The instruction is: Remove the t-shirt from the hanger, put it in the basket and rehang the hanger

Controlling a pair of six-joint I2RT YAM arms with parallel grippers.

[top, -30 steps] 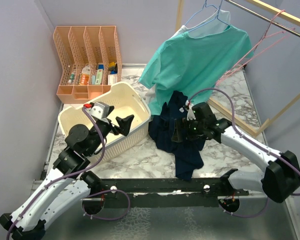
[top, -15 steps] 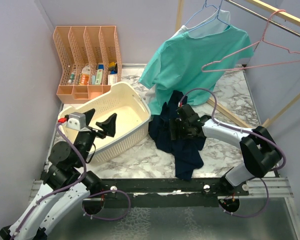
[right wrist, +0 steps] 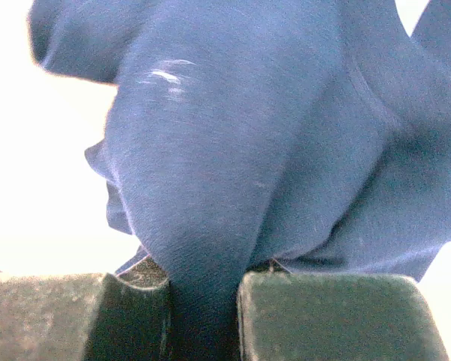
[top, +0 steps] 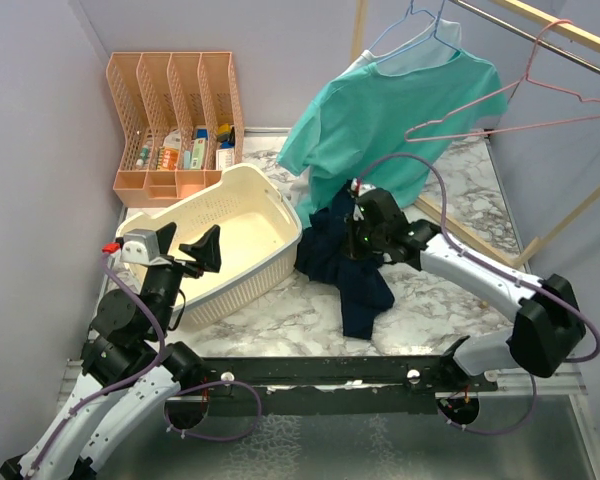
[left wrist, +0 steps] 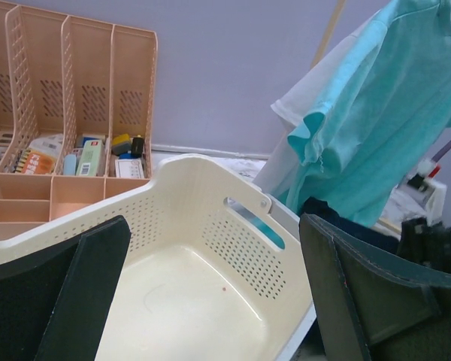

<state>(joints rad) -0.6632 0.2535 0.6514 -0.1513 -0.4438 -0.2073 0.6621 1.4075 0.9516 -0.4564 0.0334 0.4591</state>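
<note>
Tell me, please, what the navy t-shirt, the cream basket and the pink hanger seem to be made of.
The navy t-shirt: soft matte knit cloth, probably cotton; it bunches where the right gripper pinches it. The cream basket: moulded plastic, slightly glossy, perforated walls. The pink hanger: thin wire, likely coated metal, too fine to confirm.

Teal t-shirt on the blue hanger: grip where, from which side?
Grip the teal short-sleeved t-shirt by its drooping sleeve cuff, coming from the side of the cream perforated plastic basket. That cuff hangs free, clear of the blue wire hanger, facing the open left gripper; the hem is crowded by the right gripper, shut on a dark-blue fabric garment.
</note>
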